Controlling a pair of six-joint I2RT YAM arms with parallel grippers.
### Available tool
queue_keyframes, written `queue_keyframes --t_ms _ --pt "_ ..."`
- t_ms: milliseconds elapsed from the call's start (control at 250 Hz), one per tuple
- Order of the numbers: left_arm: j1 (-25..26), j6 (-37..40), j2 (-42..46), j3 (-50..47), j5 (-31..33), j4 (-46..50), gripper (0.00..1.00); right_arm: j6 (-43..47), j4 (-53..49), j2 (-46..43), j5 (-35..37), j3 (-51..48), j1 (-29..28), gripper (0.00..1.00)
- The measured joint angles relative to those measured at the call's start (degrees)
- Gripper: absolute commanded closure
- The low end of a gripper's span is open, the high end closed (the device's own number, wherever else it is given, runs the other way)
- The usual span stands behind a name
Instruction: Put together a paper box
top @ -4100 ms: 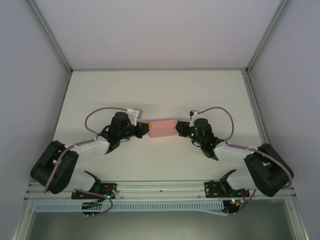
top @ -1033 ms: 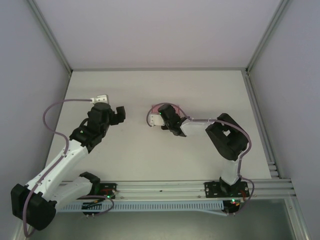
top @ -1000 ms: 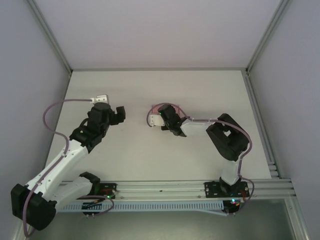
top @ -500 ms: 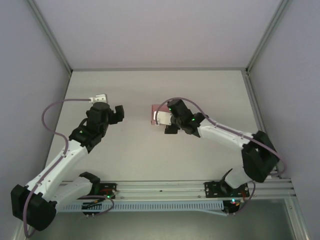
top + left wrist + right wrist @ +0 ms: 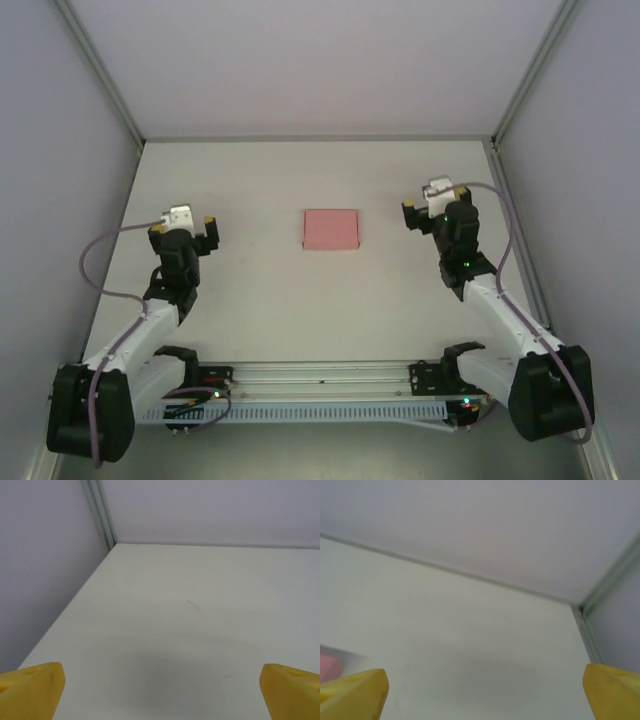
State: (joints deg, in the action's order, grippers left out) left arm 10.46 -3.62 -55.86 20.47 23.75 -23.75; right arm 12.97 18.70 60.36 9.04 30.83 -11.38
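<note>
On the table point(image 5: 300, 310) lies the paper box point(image 5: 331, 229) — pink.

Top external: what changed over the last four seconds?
Both let go of the paper box: the left end effector pulled back left first, then the right end effector opened and withdrew right. Both now stand open, clear of it. The box stays near the middle of the table.

White table point(image 5: 250, 310) between pale grey walls point(image 5: 320, 60).
Aluminium posts point(image 5: 100, 70) rise at the far corners; a slotted cable duct point(image 5: 320, 412) lines the near edge; a faint mark point(image 5: 194, 607), perhaps a scratch, crosses the tabletop.
</note>
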Motion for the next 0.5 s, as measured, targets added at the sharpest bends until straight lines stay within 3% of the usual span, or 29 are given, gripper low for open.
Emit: queue_keyframes --t_ms 96,196,503 --pt "-4.31 -0.07 -2.21 -3.54 -3.63 -7.61 0.00 -5.11 7.96 2.12 0.09 -9.64 4.59 0.00" --pt "-7.89 0.11 -5.90 -4.31 -7.02 -11.65 0.00 -8.09 12.22 6.73 0.46 -13.44 6.75 0.00" --pt "-8.98 2.34 -21.00 -7.65 -12.31 -30.14 0.00 -11.69 34.80 22.21 0.57 -16.41 7.39 0.00"
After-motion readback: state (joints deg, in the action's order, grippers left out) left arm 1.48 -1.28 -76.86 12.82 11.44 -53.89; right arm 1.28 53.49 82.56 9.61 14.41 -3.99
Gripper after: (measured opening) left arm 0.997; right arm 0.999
